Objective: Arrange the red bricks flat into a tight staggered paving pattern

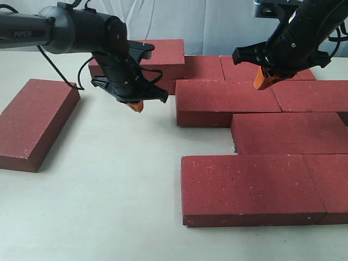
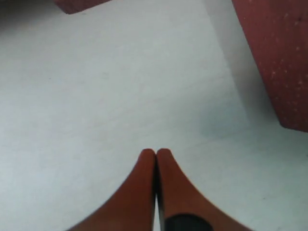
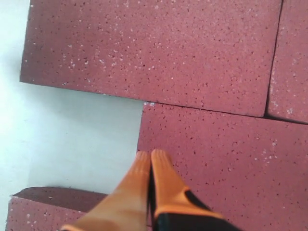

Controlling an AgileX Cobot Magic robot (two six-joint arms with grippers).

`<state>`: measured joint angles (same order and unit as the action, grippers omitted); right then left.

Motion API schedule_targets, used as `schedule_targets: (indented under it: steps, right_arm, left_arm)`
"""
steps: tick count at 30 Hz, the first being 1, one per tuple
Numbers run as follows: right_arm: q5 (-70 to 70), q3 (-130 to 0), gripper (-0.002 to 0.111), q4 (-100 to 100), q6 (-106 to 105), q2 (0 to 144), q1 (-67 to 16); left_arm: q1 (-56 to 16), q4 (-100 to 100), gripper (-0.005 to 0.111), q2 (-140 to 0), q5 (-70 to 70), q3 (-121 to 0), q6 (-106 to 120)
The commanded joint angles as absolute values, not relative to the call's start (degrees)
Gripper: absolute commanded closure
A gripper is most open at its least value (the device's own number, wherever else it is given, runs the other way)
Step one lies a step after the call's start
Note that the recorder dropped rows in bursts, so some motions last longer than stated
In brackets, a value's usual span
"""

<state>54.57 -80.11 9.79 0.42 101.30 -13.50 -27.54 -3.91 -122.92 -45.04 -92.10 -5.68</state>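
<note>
Nearest, the red bricks [image 1: 244, 187] step back row on row in a staggered bond on the right of the table [image 1: 109, 190], and one loose brick [image 1: 35, 122] lies flat well apart on the left. I judge it should be slid square against a row's open end, pushed along its long side so no gap opens. My left gripper [image 1: 136, 105] hangs tips-down over bare table between them, fingers pinched together on nothing; farther back my right gripper [image 1: 265, 81] hovers over the third row, likewise clenched empty.

Before me the pale table [image 1: 109, 206] spreads. Most red bricks [image 1: 255, 187] lie flat in staggered rows at right. One lone brick [image 1: 35, 122] lies left.
</note>
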Motion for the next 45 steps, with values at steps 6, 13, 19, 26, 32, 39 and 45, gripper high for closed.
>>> schedule_targets:
  steps: [6, 13, 19, 26, 32, 39, 45]
  right_arm:
    - [54.52, -79.96, 0.109, 9.51, 0.00, 100.78, -13.30]
    - [54.41, -79.96, 0.109, 9.29, 0.00, 100.78, -13.30]
    - [52.34, -79.96, 0.109, 9.29, 0.00, 101.01, -13.30]
    - [45.70, -79.96, 0.109, 9.48, 0.00, 101.69, -13.30]
    - [44.38, -82.56, 0.109, 10.16, 0.00, 105.64, -13.30]
    - [44.25, -89.13, 0.109, 15.11, 0.00, 111.00, -13.30]
    - [43.98, -94.39, 0.109, 16.31, 0.00, 115.29, -14.05]
  left_arm:
    - [-27.20, -2.17, 0.107, -117.87, -44.01, -92.12, -6.92]
    - [-25.09, -0.46, 0.107, -113.10, -42.56, -92.12, -7.09]
    - [-19.86, -1.76, 0.107, -112.01, -42.90, -92.12, -7.09]
    - [-13.73, -5.75, 0.107, -112.01, -41.10, -92.12, -6.96]
    - [-11.07, -6.74, 0.107, -112.01, -38.44, -92.12, -6.96]
    - [-9.27, -6.51, 0.107, -112.01, -35.12, -92.12, -6.87]
    - [-7.50, -7.02, 0.107, -114.40, -33.47, -92.12, -6.87]
